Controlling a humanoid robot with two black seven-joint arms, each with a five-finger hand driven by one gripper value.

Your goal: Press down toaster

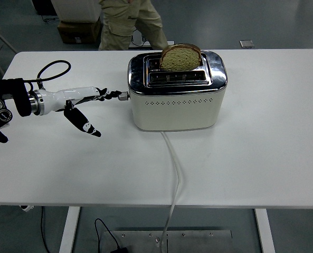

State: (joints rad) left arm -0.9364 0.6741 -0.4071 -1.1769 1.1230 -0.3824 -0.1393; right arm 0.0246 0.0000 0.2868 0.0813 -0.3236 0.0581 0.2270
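A cream toaster [176,103] with a chrome top stands at the middle of the white table [251,158]. A slice of brown bread [180,57] sticks up from its rear slot. The small chrome lever [123,95] juts from the toaster's left end. My left hand [101,103] reaches in from the left edge with fingers stretched out, and its fingertips [114,94] touch the lever from above and to the left. The thumb [85,124] hangs down toward the tabletop. The hand holds nothing.
The toaster's white cord [174,168] runs from its front over the table's near edge. A black cable [50,68] loops above my left wrist. A person's legs [127,23] stand beyond the far edge, next to a cardboard box [78,31].
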